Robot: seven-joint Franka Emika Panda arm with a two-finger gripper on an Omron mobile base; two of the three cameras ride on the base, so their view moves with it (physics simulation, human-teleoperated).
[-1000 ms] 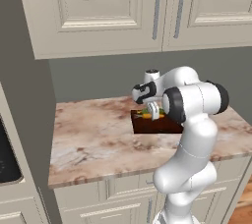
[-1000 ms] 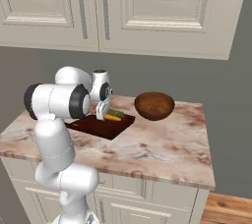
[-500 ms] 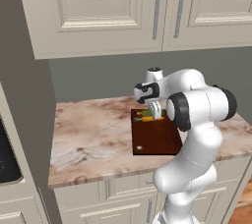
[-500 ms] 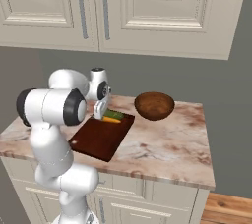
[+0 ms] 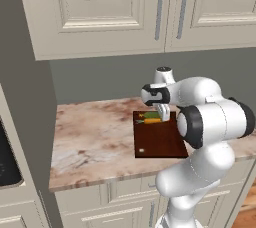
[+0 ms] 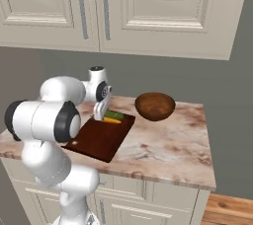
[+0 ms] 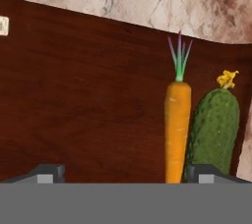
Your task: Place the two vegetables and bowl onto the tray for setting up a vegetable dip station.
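Observation:
The dark brown tray (image 5: 159, 143) (image 6: 99, 139) (image 7: 88, 100) lies on the marble counter, its pale dot (image 7: 3, 25) at the hand view's left edge. At the tray's far end, the orange carrot (image 5: 152, 120) (image 6: 112, 120) (image 7: 177, 129) and the dark green cucumber (image 5: 149, 115) (image 6: 115, 115) (image 7: 214, 128) rest side by side. My gripper (image 5: 162, 111) (image 6: 101, 113) (image 7: 128, 174) hovers just above them, open, its fingertips (image 7: 47, 173) wide apart with nothing held. The reddish-brown bowl (image 6: 154, 105) sits on the counter, right of the tray in the right base view.
Cream wall cabinets (image 5: 115, 7) (image 6: 123, 7) hang over the counter (image 5: 92, 139) (image 6: 168, 145). A dark wall panel (image 5: 22, 97) borders the counter's left end, and a black cooktop edge (image 5: 7, 164) shows beyond it. The counter's right end (image 6: 210, 169) drops off to wooden floor.
My elbow has swung aside, and the tray, its near end tipped up a second ago, lies flat on the counter. The gripper stays over the two vegetables, which have not moved.

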